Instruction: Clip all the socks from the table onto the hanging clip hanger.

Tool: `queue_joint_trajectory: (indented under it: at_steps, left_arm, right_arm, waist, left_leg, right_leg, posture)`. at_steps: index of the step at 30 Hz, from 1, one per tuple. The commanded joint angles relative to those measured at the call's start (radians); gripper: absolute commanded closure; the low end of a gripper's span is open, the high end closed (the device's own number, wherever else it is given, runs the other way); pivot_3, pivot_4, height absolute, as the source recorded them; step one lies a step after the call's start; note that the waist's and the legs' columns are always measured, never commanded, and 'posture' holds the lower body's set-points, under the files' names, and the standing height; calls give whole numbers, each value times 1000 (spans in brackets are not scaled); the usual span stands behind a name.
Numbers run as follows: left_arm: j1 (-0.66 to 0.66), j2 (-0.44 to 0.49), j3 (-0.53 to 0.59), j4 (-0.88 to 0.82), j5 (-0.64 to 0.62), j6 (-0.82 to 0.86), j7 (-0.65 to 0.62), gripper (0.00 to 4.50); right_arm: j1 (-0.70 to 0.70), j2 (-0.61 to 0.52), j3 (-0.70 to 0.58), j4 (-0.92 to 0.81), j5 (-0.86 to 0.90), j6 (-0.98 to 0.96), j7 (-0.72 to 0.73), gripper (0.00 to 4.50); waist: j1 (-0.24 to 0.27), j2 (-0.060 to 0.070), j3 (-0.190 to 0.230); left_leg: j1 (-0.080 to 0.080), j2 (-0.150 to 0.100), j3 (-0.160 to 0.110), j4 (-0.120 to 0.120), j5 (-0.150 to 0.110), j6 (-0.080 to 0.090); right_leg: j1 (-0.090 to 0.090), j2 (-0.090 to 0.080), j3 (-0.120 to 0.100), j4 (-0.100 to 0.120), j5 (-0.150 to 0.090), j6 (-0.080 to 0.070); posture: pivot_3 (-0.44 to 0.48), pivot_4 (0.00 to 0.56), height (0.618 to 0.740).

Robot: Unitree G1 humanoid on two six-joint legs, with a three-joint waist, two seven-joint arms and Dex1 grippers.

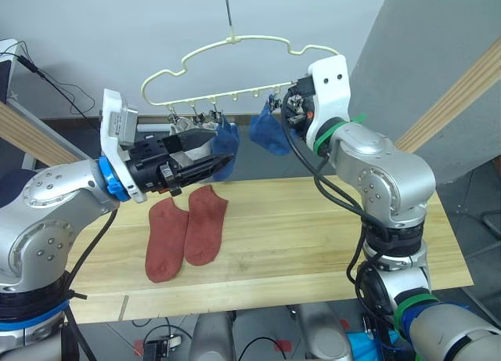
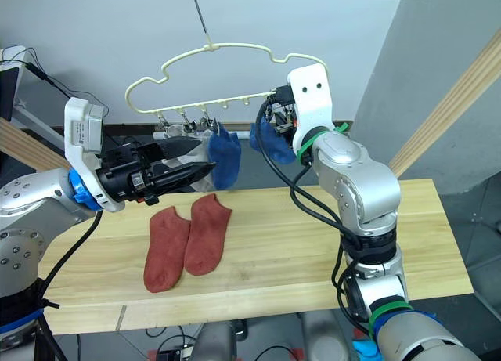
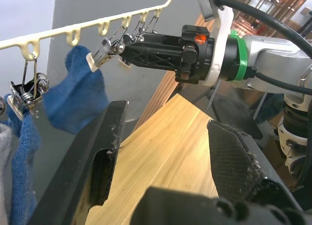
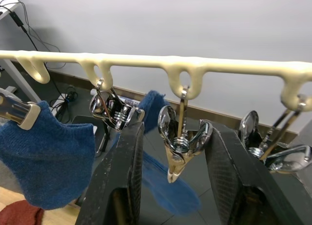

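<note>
Under the pale-yellow cloud-shaped wire clip hanger (image 1: 235,63), the right gripper (image 4: 175,152), fingers spread, straddles a small silver metal clip (image 4: 179,147). The left gripper (image 3: 165,152), also spread, holds nothing. Two rust-red knit socks (image 1: 184,232) lie on the light wooden table (image 1: 329,236). Risk: nudging the hanger could swing it and shake off a hung blue sock (image 1: 270,134).

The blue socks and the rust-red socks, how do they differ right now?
The blue socks hang in the air from the clip hanger, while the rust-red socks lie flat on the table. The blue ones hang apart, one near each gripper; the rust-red ones lie side by side, touching. Both are short ankle socks of much the same size.
</note>
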Motion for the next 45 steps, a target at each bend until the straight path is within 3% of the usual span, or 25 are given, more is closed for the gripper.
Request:
queue_joint_trajectory:
  at_steps: [1, 17, 20, 23, 25, 32, 38, 41, 45]
  left_arm:
    - [5, 1, 14, -45, -23, -9, 7, 1527]
    - [25, 8, 26, -62, -20, -14, 20, 1527]
    - [25, 7, 24, -62, -16, -17, 21, 1527]
    - [25, 8, 23, -61, -13, -18, 19, 1527]
    - [24, 8, 23, -61, -13, -18, 19, 1527]
    - [38, 8, 22, -64, -8, -9, 33, 1527]
    - [89, 23, 26, -41, -16, 83, 128, 1527]
    - [131, 69, -16, -11, 31, 191, 191, 1527]
    - [162, 91, -71, -23, 111, 171, 187, 1527]
  right_arm:
    - [-30, 4, 6, -15, -6, -39, 7, 2628]
    - [-35, 5, 16, 12, -6, -70, 16, 2628]
    - [-36, 4, 19, 15, -12, -75, 14, 3145]
    - [-36, 5, 20, 16, -17, -76, 14, 4108]
    - [-36, 5, 21, 17, -19, -77, 14, 4470]
    - [-38, 7, 14, 22, -36, -76, 12, 4470]
    - [-47, -5, 17, 19, -39, -72, 18, 4470]
    - [-51, -12, 15, 6, -38, -59, 20, 4470]
    - [-52, -10, 15, -4, -34, -49, 17, 4470]
  waist:
    - [0, 0, 0]
    - [3, 0, 0]
    - [3, 0, 0]
    - [4, 0, -1]
    - [4, 0, -1]
    - [6, 0, -1]
    - [7, 0, -1]
    - [6, 0, -1]
    - [10, 0, -1]
  left_leg:
    - [0, 0, 0, 0, 0, 0]
    - [0, 0, -1, 0, 0, 0]
    - [0, 0, -1, 1, 0, 0]
    - [0, 0, -1, 1, 0, 0]
    - [0, 0, -1, 1, 0, 0]
    - [0, 0, -1, 1, 0, 0]
    - [0, 0, -1, 1, 0, 0]
    - [0, 0, -1, 1, 0, 0]
    - [0, 0, -2, 1, 0, 0]
  right_leg:
    - [0, 0, 0, 0, 0, 0]
    - [0, 0, -1, 1, 0, 0]
    - [0, 0, -1, 1, 0, 0]
    - [0, 0, -1, 1, 0, 0]
    - [0, 0, -1, 1, 0, 0]
    - [0, 0, -1, 1, 0, 0]
    - [0, 0, -1, 2, 0, 0]
    - [0, 0, 0, 2, 0, 0]
    - [0, 0, -1, 3, 0, 0]
  posture:
    - [-148, 333, 740]
    - [-132, 328, 740]
    - [-131, 322, 740]
    - [-131, 320, 740]
    - [-131, 320, 740]
    - [-134, 321, 740]
    - [-128, 325, 740]
    - [-129, 341, 740]
    - [-127, 346, 740]
